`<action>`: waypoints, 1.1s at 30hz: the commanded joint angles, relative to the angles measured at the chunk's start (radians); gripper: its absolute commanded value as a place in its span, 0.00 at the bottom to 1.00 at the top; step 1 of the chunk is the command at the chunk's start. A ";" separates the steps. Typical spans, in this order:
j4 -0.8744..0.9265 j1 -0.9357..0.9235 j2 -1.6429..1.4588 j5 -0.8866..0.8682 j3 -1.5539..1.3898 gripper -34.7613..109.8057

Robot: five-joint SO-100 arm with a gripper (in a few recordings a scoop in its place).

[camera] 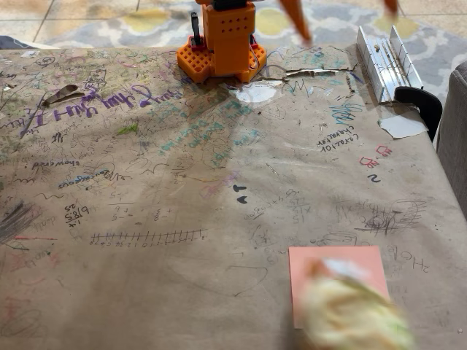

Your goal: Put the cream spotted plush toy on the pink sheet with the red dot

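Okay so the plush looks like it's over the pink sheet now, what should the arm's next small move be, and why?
Probably hold off and let the scene settle. The cream spotted plush toy is smeared with motion blur, overlapping the lower right part of the pink sheet and reaching past its bottom edge. The orange arm shows near the top edge, far from it. Once the toy is still, check whether it rests on the sheet.

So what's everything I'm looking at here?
Plush toy: one, cream, blurred, bottom right, overlapping the pink sheet.
Pink sheet: one, salmon pink, lower right of the table.
Table: one, brown paper covered in scribbles.
Paper scrap: one, white, right edge.
Metal rail: one, silver, top right.
Clamp: one, black, right edge.
Rug: one, grey and yellow, beyond the table.
Arm base: one, orange, top centre.
Arm parts: orange, blurred, top edge; gripper state unclear.
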State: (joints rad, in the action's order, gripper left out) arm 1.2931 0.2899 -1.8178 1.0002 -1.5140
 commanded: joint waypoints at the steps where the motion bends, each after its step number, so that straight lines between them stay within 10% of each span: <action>1: -0.063 -0.006 -0.117 0.063 -0.161 0.43; 12: -0.123 -0.075 -0.225 0.044 -0.285 0.42; 21: -0.741 -0.109 -0.773 -0.423 -1.164 0.24; 33: -0.449 -0.215 -1.557 -0.831 -1.637 0.24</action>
State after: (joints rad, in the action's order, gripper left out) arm 0.7992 0.0936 -3.2858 0.2148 -3.1462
